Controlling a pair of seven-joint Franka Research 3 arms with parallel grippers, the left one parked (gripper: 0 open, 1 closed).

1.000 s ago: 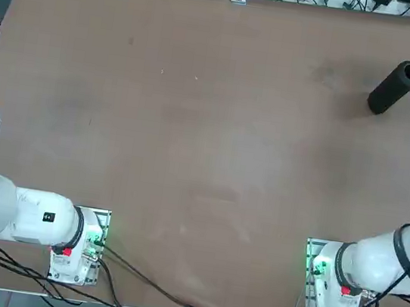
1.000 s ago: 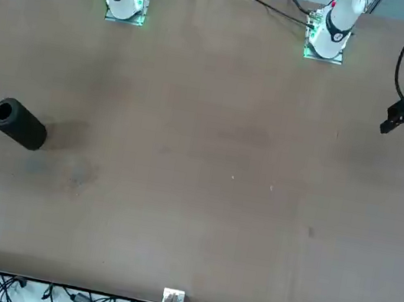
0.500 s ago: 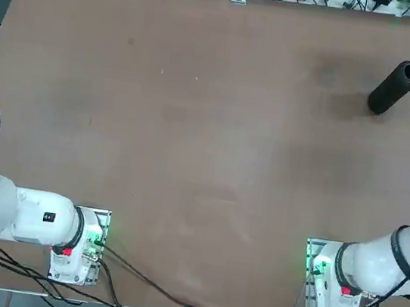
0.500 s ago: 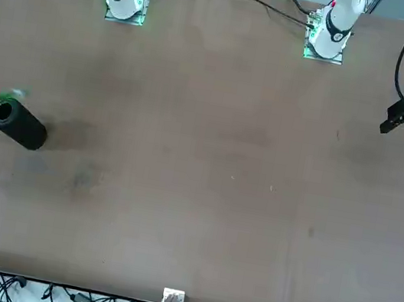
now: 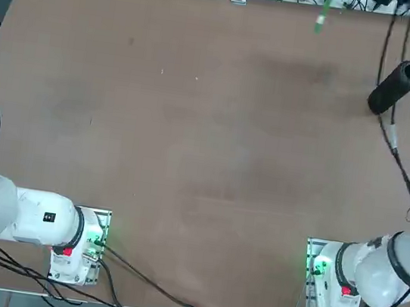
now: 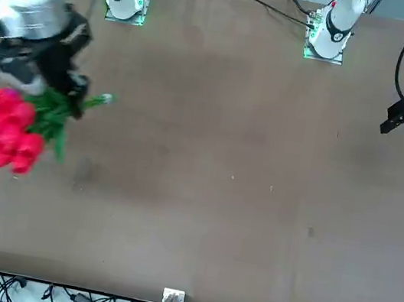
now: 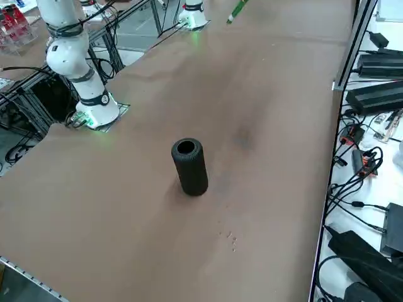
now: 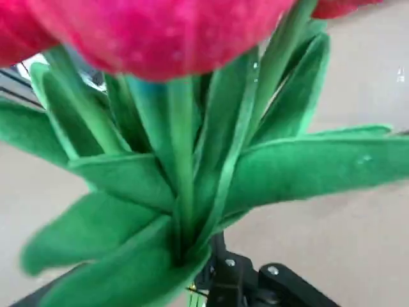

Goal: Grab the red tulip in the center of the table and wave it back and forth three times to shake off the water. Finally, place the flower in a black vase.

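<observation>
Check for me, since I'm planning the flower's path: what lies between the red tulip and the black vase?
In the right side view, bare tabletop surrounds the black vase; the tulip's blooms are out of that view.

Your robot's right arm [image 5: 395, 268] reached out from its base along the robot's own right side, its white wrist [image 6: 33, 22] raised in the air. Below that wrist you had the black right gripper [image 6: 77, 99] hanging, well forward of the base, its two fingers closed in a grip.
</observation>
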